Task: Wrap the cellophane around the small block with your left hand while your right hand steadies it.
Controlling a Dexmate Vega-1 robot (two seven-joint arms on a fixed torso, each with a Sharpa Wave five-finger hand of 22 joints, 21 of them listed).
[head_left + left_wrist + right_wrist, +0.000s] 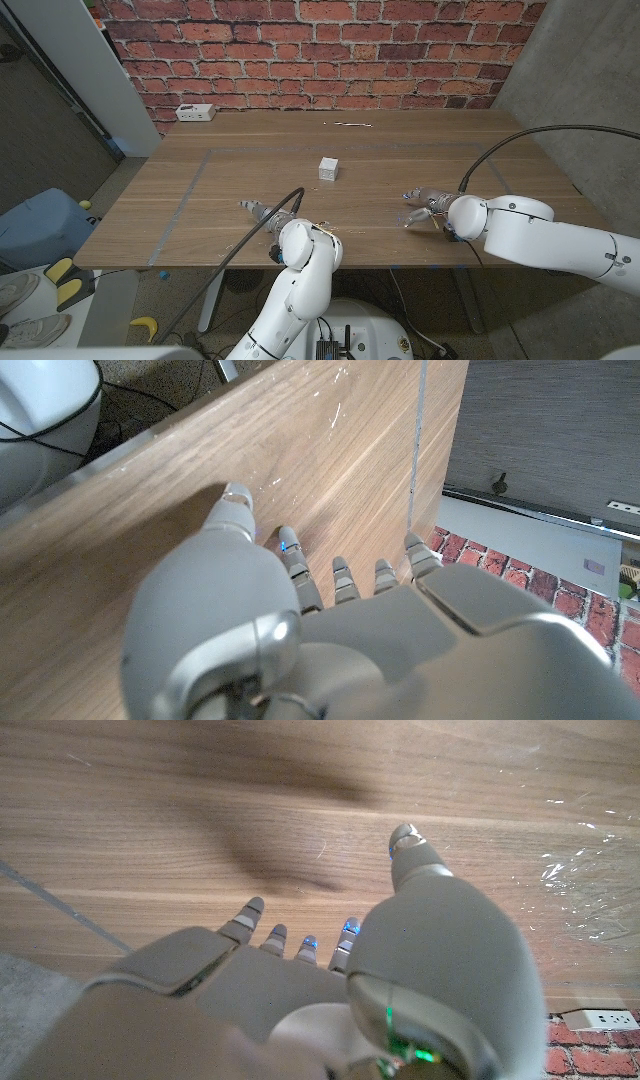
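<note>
Wooden desk with grey tape lines marking a rectangle on its top; near edge running just under both hands, left edge slanting toward the grey wall panel, far edge against the brick wall.

At far left corner, a white power strip. Wide bare wood between it and the left hand, which sits close to the near edge, fingers stretched out and apart, holding nothing. In the left wrist view the same left hand seen over bare wood, fingers spread, a tape line running away ahead of them and the desk's edge close beside.

Toward the middle, well apart from both hands and farther back, the small block: a white cube, standing square on the wood inside the taped rectangle, open wood on all sides. Beyond it near the far edge, a thin pale streak, too small to identify.

Rightward, a faint glinting patch of cellophane on the wood near the near edge, between the arms. Clearer in the right wrist view: crinkled clear cellophane lying flat beside the hand, touching nothing visible.

Right hand near the near edge, fingers extended and apart, empty. Right wrist view: right hand above wood, fingers splayed, shadow cast ahead.
</note>
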